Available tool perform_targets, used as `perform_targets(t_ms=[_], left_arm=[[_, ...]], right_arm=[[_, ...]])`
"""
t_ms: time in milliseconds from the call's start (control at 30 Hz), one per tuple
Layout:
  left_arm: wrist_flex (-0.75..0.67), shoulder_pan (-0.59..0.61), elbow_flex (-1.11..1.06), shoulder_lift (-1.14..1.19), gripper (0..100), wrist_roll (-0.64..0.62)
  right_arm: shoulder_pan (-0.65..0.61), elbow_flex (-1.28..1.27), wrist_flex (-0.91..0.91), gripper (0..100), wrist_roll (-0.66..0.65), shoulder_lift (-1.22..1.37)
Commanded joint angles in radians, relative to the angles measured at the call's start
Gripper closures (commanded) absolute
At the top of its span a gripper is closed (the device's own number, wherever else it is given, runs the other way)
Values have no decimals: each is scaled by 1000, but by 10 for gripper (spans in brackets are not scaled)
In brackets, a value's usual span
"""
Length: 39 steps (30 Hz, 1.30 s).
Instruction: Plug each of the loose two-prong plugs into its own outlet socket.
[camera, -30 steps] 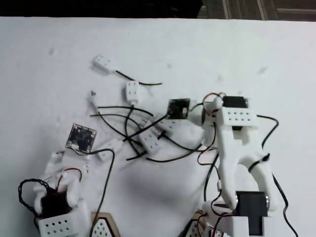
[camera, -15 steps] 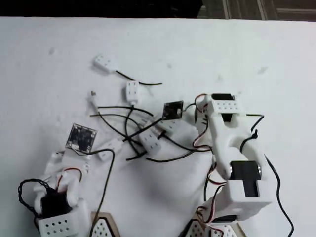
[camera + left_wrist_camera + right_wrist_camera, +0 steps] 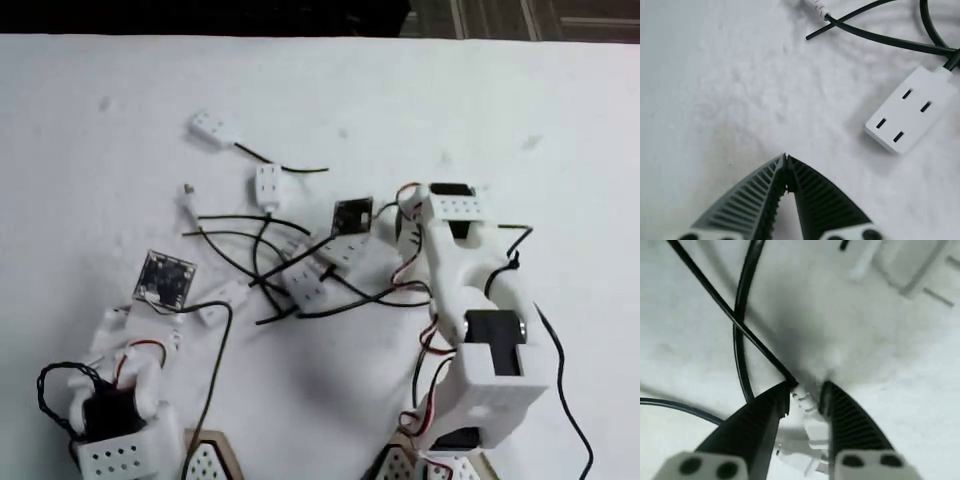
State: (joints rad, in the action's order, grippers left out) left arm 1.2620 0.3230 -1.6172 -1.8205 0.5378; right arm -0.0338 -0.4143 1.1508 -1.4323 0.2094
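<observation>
My right gripper [image 3: 805,390] is shut on a white two-prong plug [image 3: 809,421] whose black cable [image 3: 740,320] trails away over the table. In the high view the right arm [image 3: 455,260] stands right of a tangle of black cables [image 3: 270,270] and white outlet sockets [image 3: 305,287]. More sockets lie at the far left [image 3: 212,128] and centre [image 3: 268,184]. My left gripper [image 3: 786,172] is shut and empty, low over the bare table. A white socket block [image 3: 905,116] with slotted holes lies a short way from it, the same block [image 3: 222,300] by the left arm [image 3: 115,410].
A small loose plug [image 3: 188,192] lies left of the tangle. Black cable ends [image 3: 865,30] cross beyond the left gripper. The table's far edge [image 3: 300,36] runs along the top. Wooden arm bases [image 3: 205,458] sit at the near edge.
The right arm's elbow has moved away from the near edge, and its wrist has shifted left. The black cable by it has shifted slightly left with it. The left arm kept still.
</observation>
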Motion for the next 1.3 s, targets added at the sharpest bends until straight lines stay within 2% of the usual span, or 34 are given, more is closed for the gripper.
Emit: perform_targets(t_ms=[0,267,367,533,700,867,1267], left_arm=[[-9,7,3,-1,976,11],[-9,7,3,-1,976,11],[-9,7,3,-1,976,11],[-9,7,3,-1,976,11],[-9,7,3,-1,976,11],[-9,7,3,-1,976,11],[-9,7,3,-1,976,11]], right_arm=[[51,40,4,984,94,-65],[110,75,4,981,313,-216],[116,89,-2,981,468,-251],[133,152,-1,981,813,-260],[168,198,-1,981,1005,-265],[153,199,-2,981,1092,-254],[22,285,-19,976,1094,101]])
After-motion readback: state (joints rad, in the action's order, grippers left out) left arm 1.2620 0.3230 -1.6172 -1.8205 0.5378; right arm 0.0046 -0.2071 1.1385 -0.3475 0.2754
